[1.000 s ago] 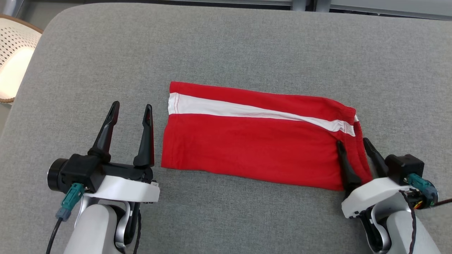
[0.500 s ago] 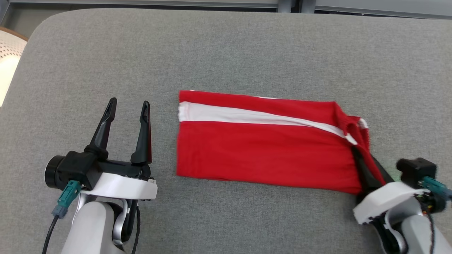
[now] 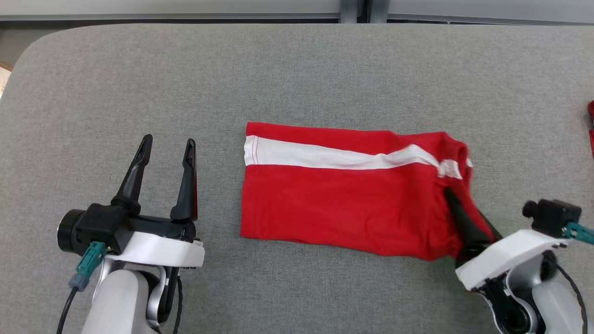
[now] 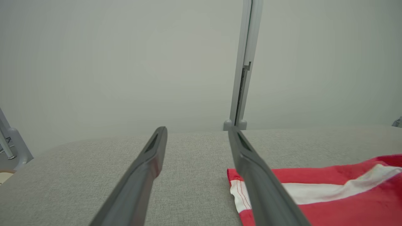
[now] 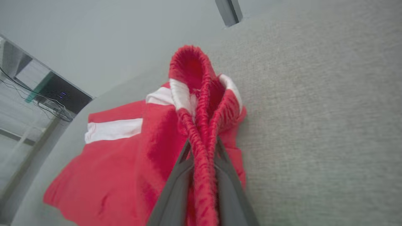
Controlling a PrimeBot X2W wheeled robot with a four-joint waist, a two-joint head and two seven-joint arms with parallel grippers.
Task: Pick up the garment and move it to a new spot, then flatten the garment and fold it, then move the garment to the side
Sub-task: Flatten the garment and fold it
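Head view: a red garment (image 3: 343, 195) with a white stripe lies folded in a long rectangle at the middle of the grey padded table (image 3: 297, 69), its left and near edges straight and flat. Bare grey cloth surrounds it on every side, widest toward the far edge and the rounded left corner. The left gripper (image 3: 168, 139) hangs just left of the garment, apart from it, fingers spread wide and empty. The right gripper (image 3: 457, 197) is clamped on the garment's right end, where the cloth is bunched up and the stripe kinks. A sliver of something red (image 3: 590, 130) shows at the right border

Left wrist view: the left gripper (image 4: 198, 130) is wide apart over bare table (image 4: 94, 163), the garment's (image 4: 329, 194) stitched corner just beside its right finger, a grey post (image 4: 245, 62) beyond the far edge

Right wrist view: the right gripper (image 5: 202, 147) pinches the gathered waistband (image 5: 201, 103), which loops upward clear of the table (image 5: 314, 125); open surface lies to the right

A second ago these right fingers stood apart around that end, which lay flat; now they are closed and it is rumpled. The left gripper is unchanged. The head camera has swung, so the scene's shift is not the garment's
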